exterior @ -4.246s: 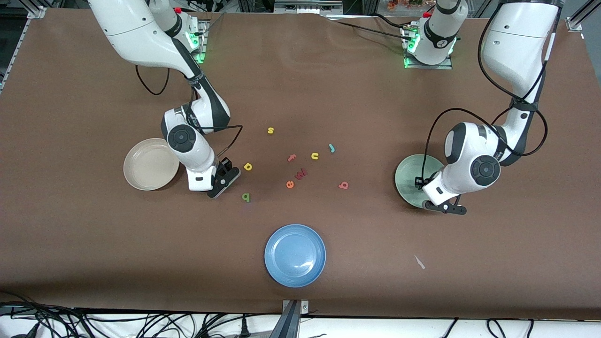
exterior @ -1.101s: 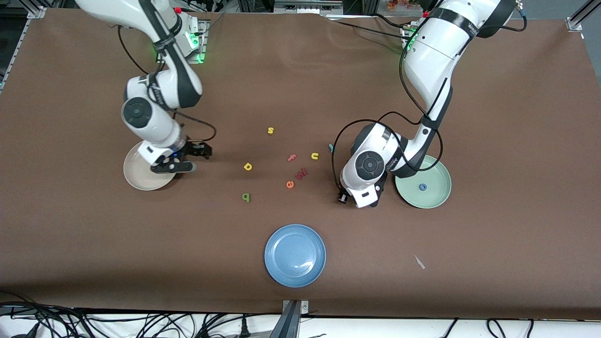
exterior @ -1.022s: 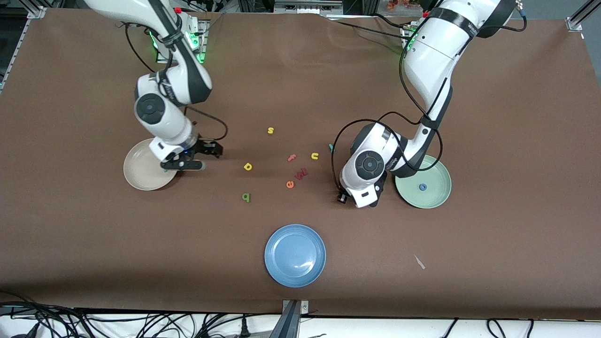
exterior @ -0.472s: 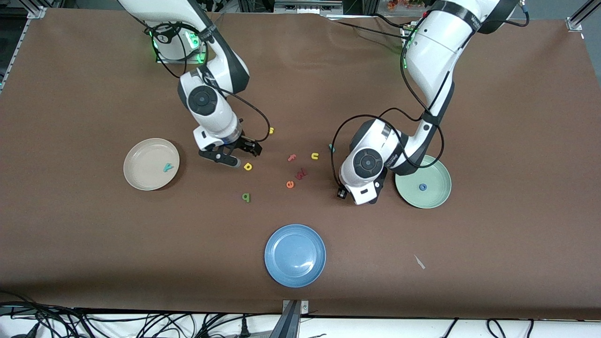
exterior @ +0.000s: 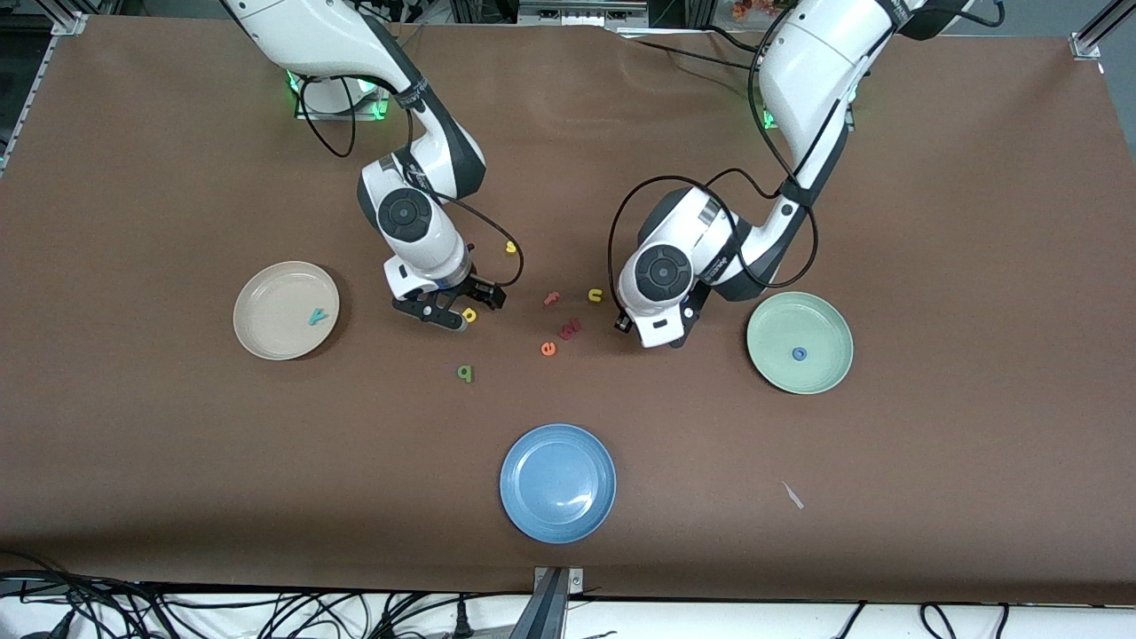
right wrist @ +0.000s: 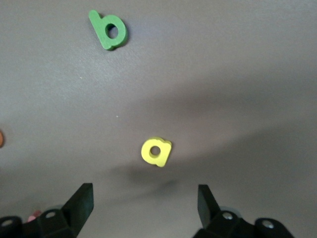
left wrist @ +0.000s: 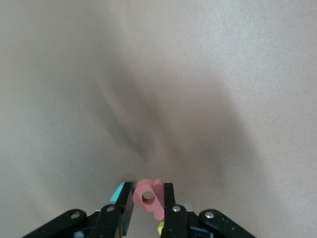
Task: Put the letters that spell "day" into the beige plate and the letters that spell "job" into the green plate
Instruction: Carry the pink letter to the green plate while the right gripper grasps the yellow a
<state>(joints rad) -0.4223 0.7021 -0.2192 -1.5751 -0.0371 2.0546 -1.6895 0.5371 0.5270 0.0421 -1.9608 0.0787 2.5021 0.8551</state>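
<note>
While left gripper pinches salmon b, orange e lies near.

You find no printed label or brand readable. Only foam letter shapes read: yellow s, yellow u, orange e on table; teal y on beige plate; blue o on green plate; salmon b in left gripper.
</note>
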